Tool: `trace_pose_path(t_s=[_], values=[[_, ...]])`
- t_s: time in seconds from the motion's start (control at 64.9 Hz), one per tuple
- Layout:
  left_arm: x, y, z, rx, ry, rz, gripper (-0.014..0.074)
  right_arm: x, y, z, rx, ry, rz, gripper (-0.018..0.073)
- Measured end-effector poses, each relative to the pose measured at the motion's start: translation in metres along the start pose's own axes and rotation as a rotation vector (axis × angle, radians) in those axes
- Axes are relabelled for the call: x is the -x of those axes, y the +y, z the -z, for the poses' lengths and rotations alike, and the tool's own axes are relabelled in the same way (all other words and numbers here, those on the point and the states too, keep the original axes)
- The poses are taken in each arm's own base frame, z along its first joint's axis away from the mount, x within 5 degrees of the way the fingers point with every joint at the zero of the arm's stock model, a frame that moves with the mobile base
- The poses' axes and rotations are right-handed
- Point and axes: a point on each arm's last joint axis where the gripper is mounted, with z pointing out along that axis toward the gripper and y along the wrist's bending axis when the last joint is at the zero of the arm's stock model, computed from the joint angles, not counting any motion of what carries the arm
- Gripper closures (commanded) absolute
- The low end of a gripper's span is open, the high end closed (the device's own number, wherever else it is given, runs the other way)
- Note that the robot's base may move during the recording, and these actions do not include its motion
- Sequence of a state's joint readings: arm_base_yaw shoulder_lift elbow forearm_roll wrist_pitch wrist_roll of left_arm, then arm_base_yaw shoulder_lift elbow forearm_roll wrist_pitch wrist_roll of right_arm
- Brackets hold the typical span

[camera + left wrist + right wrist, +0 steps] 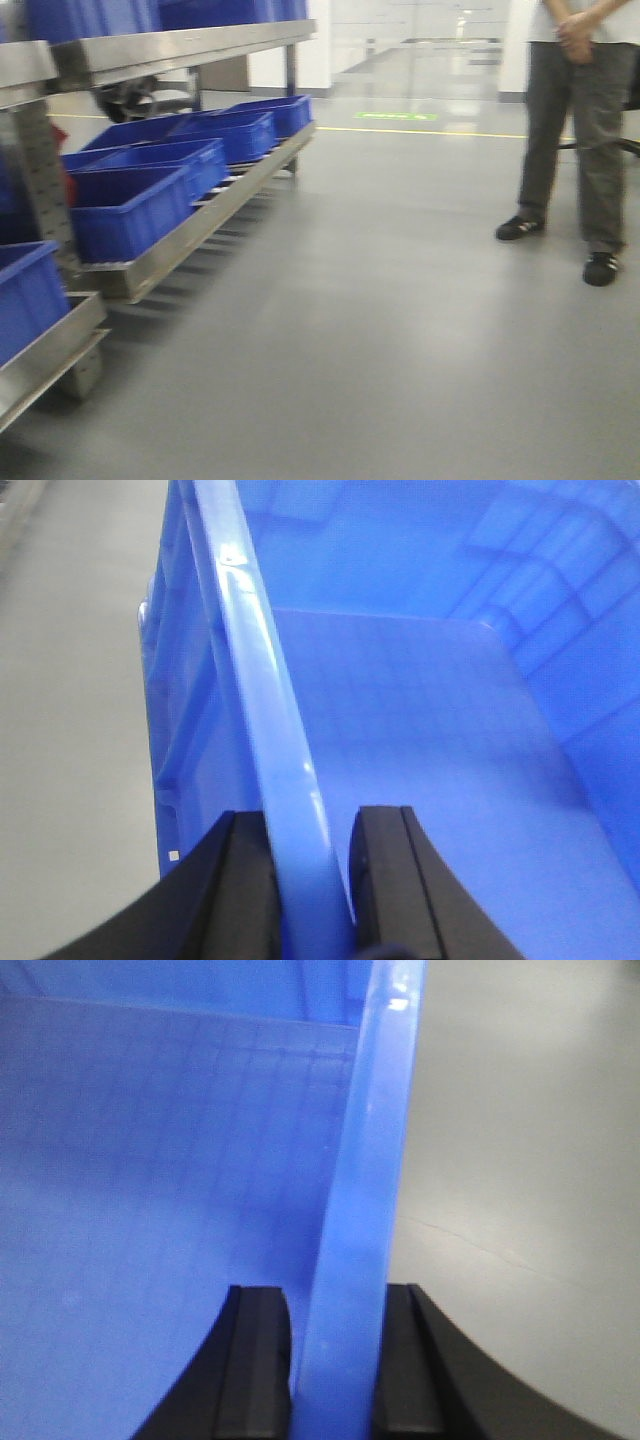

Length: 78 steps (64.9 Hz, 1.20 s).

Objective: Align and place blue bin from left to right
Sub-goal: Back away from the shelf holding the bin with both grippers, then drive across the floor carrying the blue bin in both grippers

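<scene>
A blue bin fills both wrist views, and I look down into its empty inside (400, 730) (150, 1160). In the left wrist view my left gripper (312, 880) is shut on the bin's left rim (255, 680), one black finger (245, 890) outside the wall and one inside. In the right wrist view my right gripper (335, 1360) is shut on the opposite rim (375, 1140), again with a finger on each side of the wall. Grey floor shows beyond both rims. Neither the grippers nor this held bin appear in the front view.
A steel rack (190, 235) runs along the left, with several blue bins (130, 210) in a row on its lower shelf and more on the upper shelf (180, 45). A person (580, 140) stands at the right on the grey floor. A yellow floor line (420, 131) crosses behind.
</scene>
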<state>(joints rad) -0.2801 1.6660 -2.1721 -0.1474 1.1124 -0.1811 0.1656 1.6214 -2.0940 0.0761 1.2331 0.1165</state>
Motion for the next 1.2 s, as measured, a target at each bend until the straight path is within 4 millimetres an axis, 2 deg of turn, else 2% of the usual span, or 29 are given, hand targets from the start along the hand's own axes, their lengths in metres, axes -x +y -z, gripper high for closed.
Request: trace_pose_path(t_s=[1.201], values=[[0.0000,-0.0001,0.0000,-0.002,0.000,0.001,0.0708,0.0000,-0.0001,0.0009,-0.001,-0.002,0.001,0.0627]])
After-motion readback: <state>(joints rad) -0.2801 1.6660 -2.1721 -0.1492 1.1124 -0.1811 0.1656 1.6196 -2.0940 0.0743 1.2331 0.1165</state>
